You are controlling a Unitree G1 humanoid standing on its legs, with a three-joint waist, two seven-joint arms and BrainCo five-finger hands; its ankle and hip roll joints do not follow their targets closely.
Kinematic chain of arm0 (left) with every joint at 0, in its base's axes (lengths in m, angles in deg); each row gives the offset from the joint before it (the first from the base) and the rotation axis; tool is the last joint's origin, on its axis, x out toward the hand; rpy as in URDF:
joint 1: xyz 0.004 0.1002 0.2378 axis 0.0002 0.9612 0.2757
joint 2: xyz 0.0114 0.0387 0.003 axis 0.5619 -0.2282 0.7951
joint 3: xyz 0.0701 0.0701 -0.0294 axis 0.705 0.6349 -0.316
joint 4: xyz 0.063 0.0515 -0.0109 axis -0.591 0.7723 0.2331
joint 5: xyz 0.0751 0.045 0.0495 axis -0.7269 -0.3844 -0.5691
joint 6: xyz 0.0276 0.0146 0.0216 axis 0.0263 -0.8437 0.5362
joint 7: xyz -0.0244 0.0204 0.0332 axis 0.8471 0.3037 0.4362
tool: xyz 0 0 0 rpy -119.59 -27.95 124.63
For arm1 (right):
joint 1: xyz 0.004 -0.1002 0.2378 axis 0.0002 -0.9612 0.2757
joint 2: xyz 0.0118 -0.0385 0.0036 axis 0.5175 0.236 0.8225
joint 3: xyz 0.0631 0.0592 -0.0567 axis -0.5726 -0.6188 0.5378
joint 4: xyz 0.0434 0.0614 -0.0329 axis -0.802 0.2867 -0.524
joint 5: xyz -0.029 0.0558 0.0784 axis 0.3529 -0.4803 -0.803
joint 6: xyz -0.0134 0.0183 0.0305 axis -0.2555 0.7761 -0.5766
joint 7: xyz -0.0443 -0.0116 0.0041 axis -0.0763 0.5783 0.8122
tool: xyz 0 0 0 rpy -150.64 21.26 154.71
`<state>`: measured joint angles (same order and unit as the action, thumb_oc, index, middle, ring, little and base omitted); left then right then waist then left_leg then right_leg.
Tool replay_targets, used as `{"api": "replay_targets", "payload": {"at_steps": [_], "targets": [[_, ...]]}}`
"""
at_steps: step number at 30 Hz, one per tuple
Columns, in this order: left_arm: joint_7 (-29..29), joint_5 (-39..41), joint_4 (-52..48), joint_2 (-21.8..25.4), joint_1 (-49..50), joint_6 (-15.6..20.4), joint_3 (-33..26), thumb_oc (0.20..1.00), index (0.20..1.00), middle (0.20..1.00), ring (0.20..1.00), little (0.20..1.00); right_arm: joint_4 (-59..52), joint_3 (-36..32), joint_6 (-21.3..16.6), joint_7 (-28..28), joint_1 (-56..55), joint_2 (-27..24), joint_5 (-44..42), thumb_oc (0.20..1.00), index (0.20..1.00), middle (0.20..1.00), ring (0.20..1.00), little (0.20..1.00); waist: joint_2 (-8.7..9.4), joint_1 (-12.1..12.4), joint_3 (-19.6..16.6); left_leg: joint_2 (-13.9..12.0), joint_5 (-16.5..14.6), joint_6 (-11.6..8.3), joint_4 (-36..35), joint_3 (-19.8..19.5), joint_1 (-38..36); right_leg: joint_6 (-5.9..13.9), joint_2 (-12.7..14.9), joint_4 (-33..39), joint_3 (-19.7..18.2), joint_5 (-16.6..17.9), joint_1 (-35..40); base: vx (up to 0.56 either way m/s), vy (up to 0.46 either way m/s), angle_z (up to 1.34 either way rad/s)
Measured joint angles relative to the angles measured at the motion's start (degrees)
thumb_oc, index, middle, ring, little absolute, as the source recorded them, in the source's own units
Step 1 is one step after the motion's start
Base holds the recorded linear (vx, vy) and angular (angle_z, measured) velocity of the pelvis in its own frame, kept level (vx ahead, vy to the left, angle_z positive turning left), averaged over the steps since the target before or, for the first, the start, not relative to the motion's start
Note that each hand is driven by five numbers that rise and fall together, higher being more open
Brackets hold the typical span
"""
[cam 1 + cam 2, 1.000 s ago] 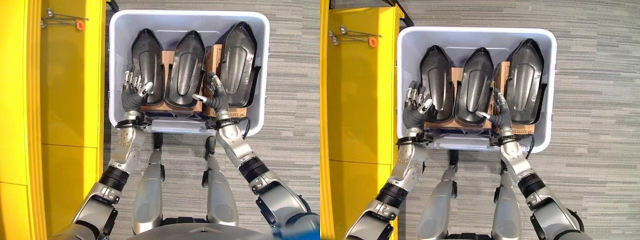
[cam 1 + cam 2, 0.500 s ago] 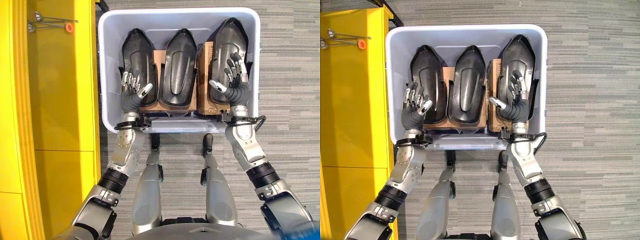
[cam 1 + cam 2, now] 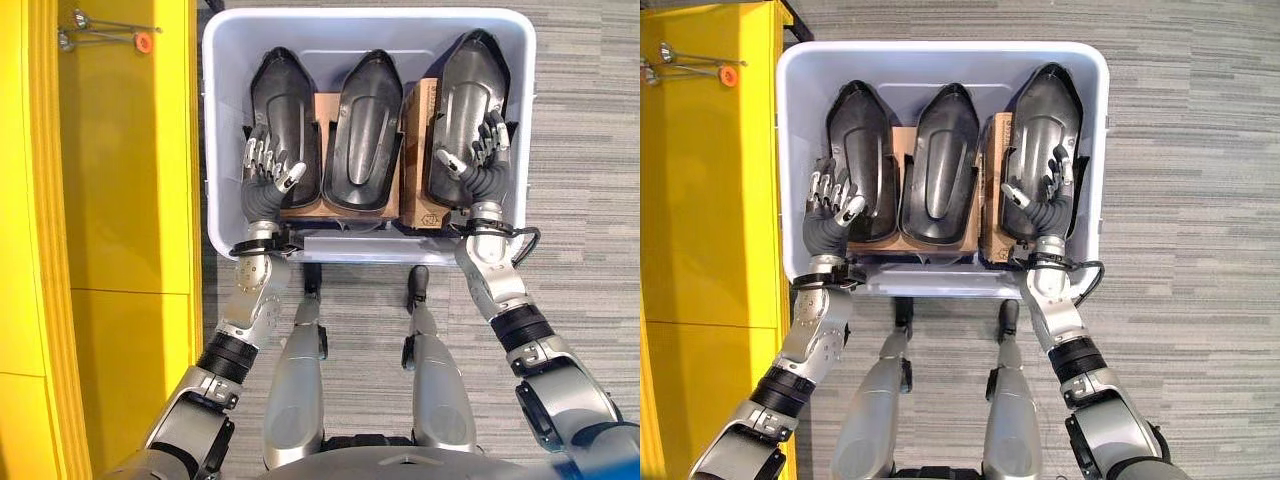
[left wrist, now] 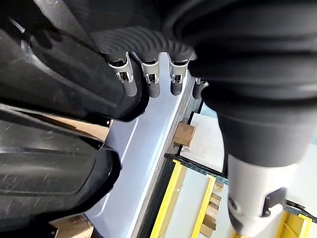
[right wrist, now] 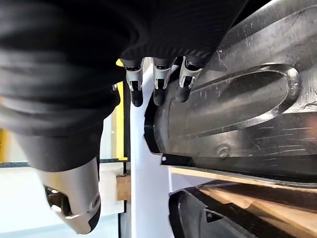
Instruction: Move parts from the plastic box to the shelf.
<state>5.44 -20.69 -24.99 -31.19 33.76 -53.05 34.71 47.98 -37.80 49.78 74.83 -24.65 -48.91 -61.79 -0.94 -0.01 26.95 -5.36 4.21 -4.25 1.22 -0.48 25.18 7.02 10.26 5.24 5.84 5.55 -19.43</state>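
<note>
Nearest the robot, both hands reach over the near wall of the box (image 3: pixel 520 120) and sit among the parts. The right hand (image 3: pixel 478 172) lies on the near half of the right part (image 3: pixel 467 110), fingers (image 3: pixel 494 140) spread and only lightly bent over its outer flank, thumb out across its face toward the middle; in the right wrist view the fingertips (image 5: pixel 157 87) hang at the part's edge, between it and the box wall, not visibly closed under it, so this reads as a hand laid on and part open, not yet a firm grasp. The left hand (image 3: pixel 266 178) rests the same way at the outer, near flank of the left part (image 3: pixel 285 120), fingers relaxed, tips (image 4: pixel 151 82) just over the part's rim in the left wrist view, thumb toward the part's face; it holds nothing. Each part runs with its long axis straight away from the hand, narrow nose at the far wall, broad end near the wrist. The middle part (image 3: pixel 367 130) stands between the hands, touched by neither, and cardboard (image 3: pixel 325 150) shows between and under the parts. Since each hand is beside its own part, the coming lift likely turns on curling fingers under the outer edge. Beyond the left hand's outer side stands the yellow shelf (image 3: pixel 120 200), where the parts are to go.
</note>
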Motion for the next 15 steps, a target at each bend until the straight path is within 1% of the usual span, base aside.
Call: {"api": "replay_targets", "payload": {"at_steps": [2,6,9,15], "targets": [[0.1,0.0,0.0,0.1,-0.6,0.0,1.0,1.0,1.0,1.0,1.0,1.0,5.1,0.1,0.4,0.9,2.7,-0.5,1.2,1.0,1.0,1.0,1.0,1.0,-0.15,0.7,0.0,0.1,0.1,0.0,0.0,-0.1,0.2,0.04,0.0,0.0,0.0,0.0,-0.3,0.0,0.0,0.0],[0.3,0.1,0.0,0.1,-1.1,0.0,1.9,1.0,1.0,1.0,1.0,1.0,6.8,0.9,0.6,1.4,4.5,-1.4,2.1,1.0,1.0,1.0,1.0,1.0,-0.35,1.2,0.0,0.4,0.1,0.01,0.5,-0.1,1.6,0.11,0.3,0.0,0.3,0.1,-1.1,-0.01,-0.005,0.05],[0.6,0.2,0.0,0.2,-1.2,0.0,2.6,1.0,1.0,1.0,1.0,1.0,7.6,2.3,1.6,1.3,5.5,-1.5,2.1,1.0,1.0,1.0,1.0,1.0,-0.5,1.6,0.1,0.5,0.1,0.01,1.0,-0.1,1.8,0.12,0.4,0.0,0.4,0.1,-1.1,0.0,0.0,0.0],[1.8,0.7,0.0,0.2,-1.2,0.0,2.7,1.0,1.0,1.0,1.0,1.0,10.3,5.2,2.5,-0.6,6.0,-1.3,2.1,1.0,1.0,1.0,1.0,1.0,-0.66,2.5,0.0,0.6,0.1,0.01,1.1,-0.1,1.8,0.17,0.5,0.0,0.4,0.1,-1.1,0.0,0.0,0.0]]}}
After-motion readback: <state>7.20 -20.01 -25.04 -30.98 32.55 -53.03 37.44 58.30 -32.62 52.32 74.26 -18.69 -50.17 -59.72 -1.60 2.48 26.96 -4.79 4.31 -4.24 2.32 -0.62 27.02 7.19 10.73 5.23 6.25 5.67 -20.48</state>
